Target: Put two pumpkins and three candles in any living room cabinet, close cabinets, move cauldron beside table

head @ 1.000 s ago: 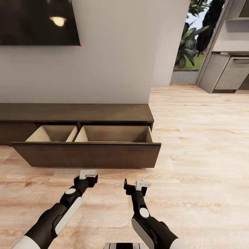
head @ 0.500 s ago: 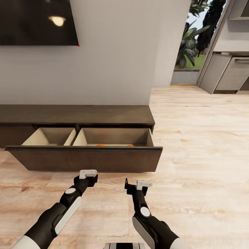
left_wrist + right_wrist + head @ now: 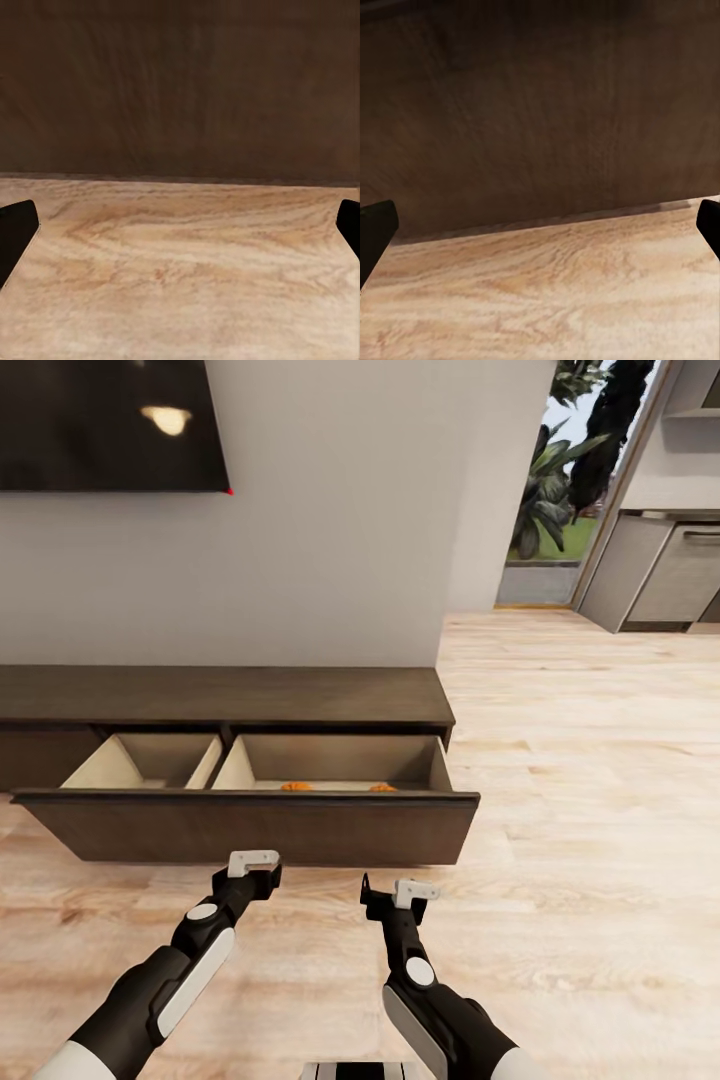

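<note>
Robot facing the open cabinet (image 3: 220, 695), arms low over the floor (image 3: 580, 780).

The wide drawer (image 3: 250, 825) stands pulled out, split into two compartments; the tops of two pumpkins (image 3: 296, 786) peek over its front in the right-hand one; the left gripper (image 3: 255, 868) and right gripper (image 3: 392, 895) hover just short of the drawer front, both spread wide and empty; a dark screen (image 3: 110, 425) hangs on the wall above; grey kitchen units (image 3: 665, 570) sit far right.
</note>
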